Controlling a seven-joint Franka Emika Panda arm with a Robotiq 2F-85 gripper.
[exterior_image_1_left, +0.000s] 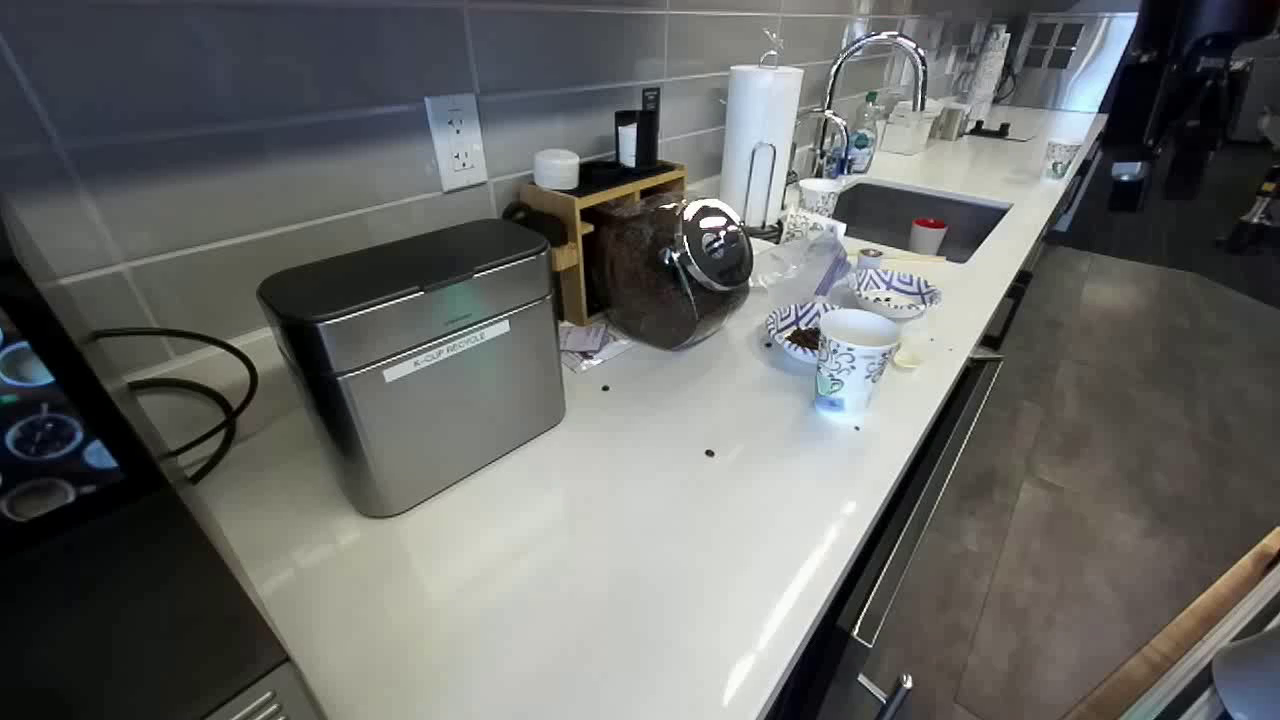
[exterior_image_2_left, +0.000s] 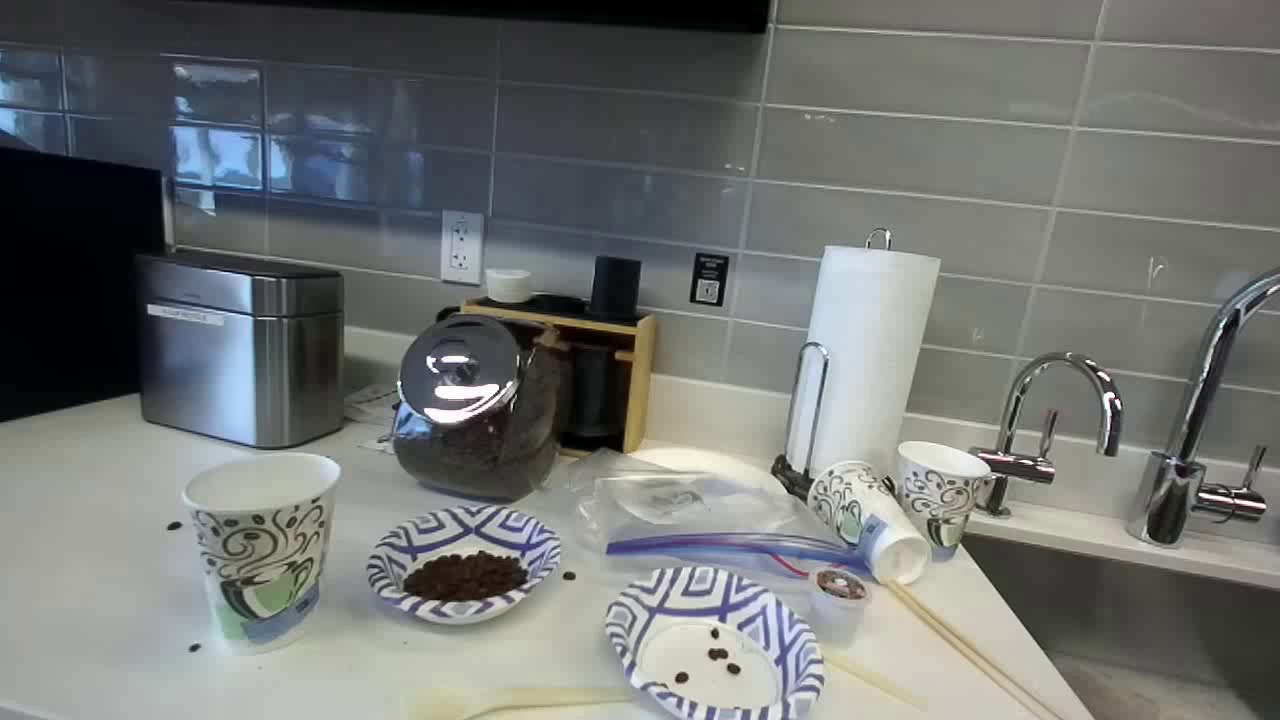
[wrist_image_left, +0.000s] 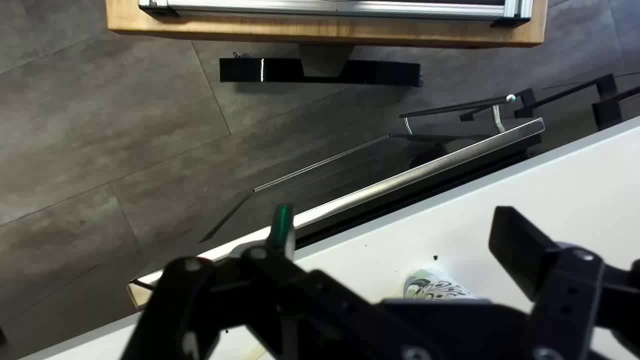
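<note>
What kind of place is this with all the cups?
It looks like a kitchen, perhaps a shared one at an office, though I can't be sure. You can see a sink, a roll of paper towels and a metal bin labelled K-CUP RECYCLE.

1. The wall (exterior_image_2_left: 930, 140) behind the white counter (exterior_image_1_left: 560, 580) wears glossy grey tiles (exterior_image_2_left: 620, 125), catching bright, bluish reflections (exterior_image_2_left: 215, 155).
2. A white outlet (exterior_image_1_left: 457, 142) sits among them.
3. Farther down, I see a tall chrome faucet (exterior_image_2_left: 1203, 385) arching above the sink (exterior_image_1_left: 885, 212).
4. Below the counter's edge, the large-tiled floor (exterior_image_1_left: 1130, 430) is dark grey-brown.
</note>
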